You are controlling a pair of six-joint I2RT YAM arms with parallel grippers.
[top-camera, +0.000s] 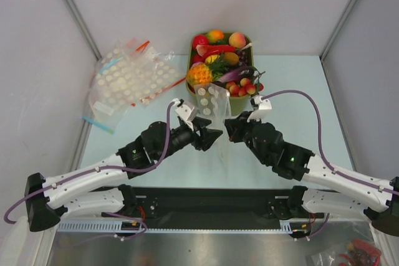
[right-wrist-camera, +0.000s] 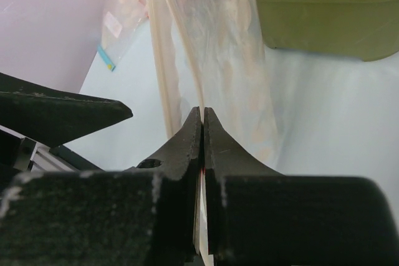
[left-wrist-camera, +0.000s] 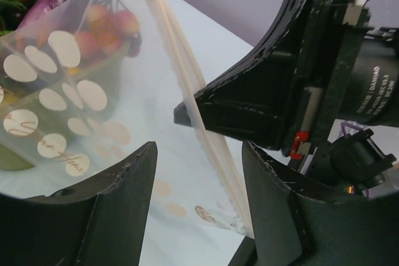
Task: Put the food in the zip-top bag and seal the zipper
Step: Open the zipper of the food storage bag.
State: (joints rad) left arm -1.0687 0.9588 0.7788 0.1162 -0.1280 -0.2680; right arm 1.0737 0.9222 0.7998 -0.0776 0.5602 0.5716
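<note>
The right gripper (right-wrist-camera: 203,111) had its two fingers pressed flat together, with a thin pale edge of the zip-top bag (top-camera: 212,101) pinched in the seam between them. Beyond those tips the bag stood upright and slightly twisted, clear crinkly plastic printed with round cream dots.

The left gripper (left-wrist-camera: 199,147) faced it from the other side, jaws well apart and closed on nothing. The zipper (left-wrist-camera: 187,73), a pale double strip, ran slantwise down through that gap, close to one finger. I could not tell whether it touched.

The two grippers nearly met tip to tip on the near side of the green bin (right-wrist-camera: 324,23), just in front of its front wall. The bag rose between them, its upper part against the bin's near rim in the overhead view.

The food lay in the bin. The pineapple (top-camera: 199,74) sat at its near left corner, the red berries (top-camera: 242,86) at its near right, and a dark purple piece (top-camera: 235,73) just behind the berries. From the left wrist, some berries showed blurred through the dotted plastic.

A heap of dotted bags (top-camera: 128,79) with red and blue strips lay just to the bin's left on the pale table (top-camera: 299,91).
</note>
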